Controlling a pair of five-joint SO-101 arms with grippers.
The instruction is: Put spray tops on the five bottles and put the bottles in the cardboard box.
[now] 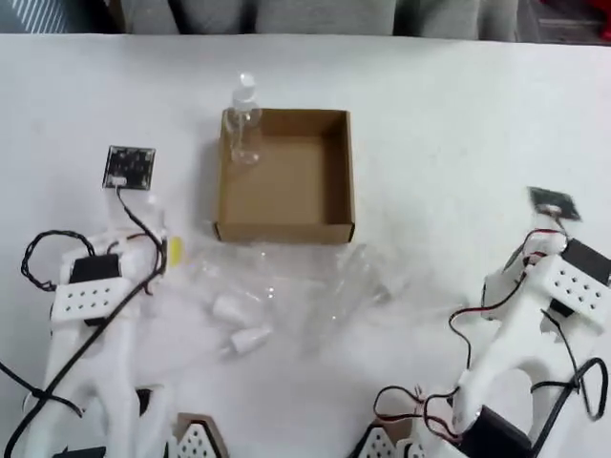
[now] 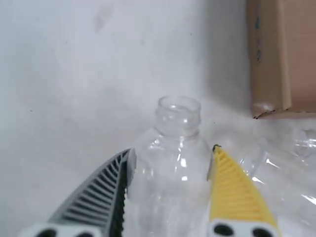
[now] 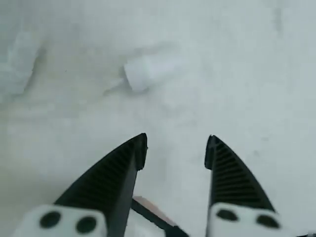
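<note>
Left wrist view: a clear plastic bottle (image 2: pixel 170 192) sits clamped between the grey and yellow fingers of the left hand (image 2: pixel 173 150), which press on its shoulders from both sides. Its long axis runs along the fingers. The open, topless neck points forward past the fingertips, away from the wrist. The bottle's lower body is cut off at the frame edge, and I cannot tell whether it stands on the surface or is lifted.

Ahead of this hand and off to the yellow finger's side stands the brown cardboard box (image 2: pixel 269 54), with only one corner and wall showing. Other clear loose bottles (image 2: pixel 291 163) lie just beside the yellow finger, their outlines hard to separate.

In the high view a clear capped bottle (image 1: pixel 244 119) stands upright at the box's far corner on the left hand's side, spray top up, with its lower part showing within the walls. Two white spray tops (image 1: pixel 241 322) lie between the two hands, nearer the left one, among transparent bottles that nearly vanish against the white counter (image 1: pixel 458 124).

The right hand (image 3: pixel 177 140) has its black fingers spread apart, with nothing between them. A white cone-shaped spray top (image 3: pixel 148 73) lies on its side on the counter ahead of them, well clear of the fingertips.

Beyond the counter's far edge are grey shapes (image 1: pixel 325 14), too cropped to identify.
</note>
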